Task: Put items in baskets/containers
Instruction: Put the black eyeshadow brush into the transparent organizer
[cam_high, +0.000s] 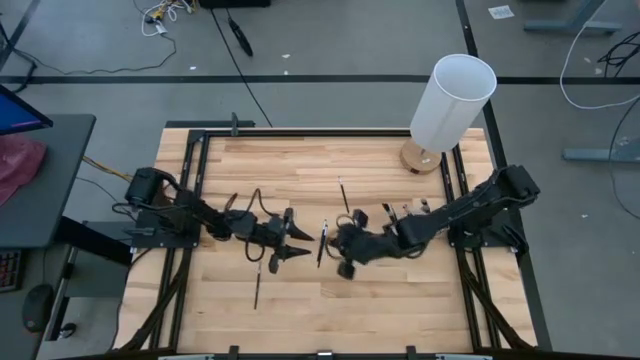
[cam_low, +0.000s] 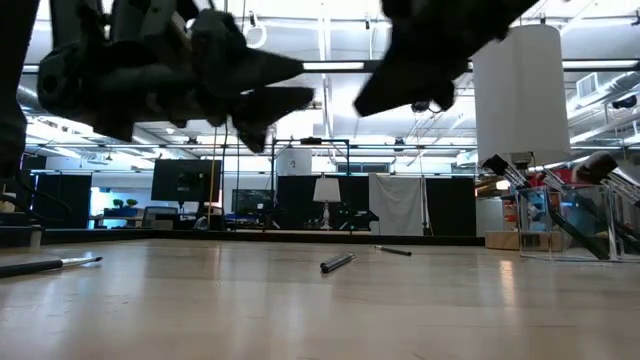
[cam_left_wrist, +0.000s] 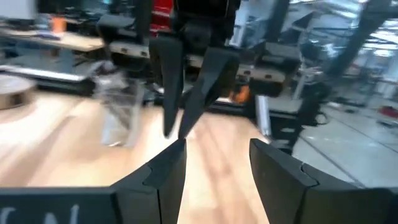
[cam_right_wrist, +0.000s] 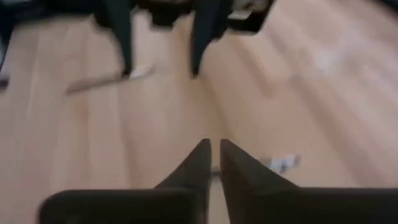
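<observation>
We look down on the wooden table (cam_high: 300, 180), the largest element. At its one o'clock corner stands a tall white cylinder (cam_high: 452, 100) on a round wooden base. The two dark arms meet near centre. The left gripper (cam_high: 292, 243), at nine o'clock of centre, hangs above the boards with its jaws apart and nothing between them. The right gripper (cam_high: 345, 252), at about four o'clock of centre, shows its jaws nearly together, tips well above the wood; we cannot tell whether they pinch anything. The clear plastic holder (cam_low: 570, 220), already carrying several brushes, sits at three o'clock, behind the right arm. Loose brushes remain: one (cam_high: 323, 243) between the grippers, one (cam_high: 343, 194) at twelve o'clock of centre, one (cam_high: 257, 287) at seven o'clock. We judge the step in hand to be a pickup of the twelve o'clock brush by the right arm. The next move calls for a firm pinch on the thin shaft, then a lift and carry toward the holder.
</observation>
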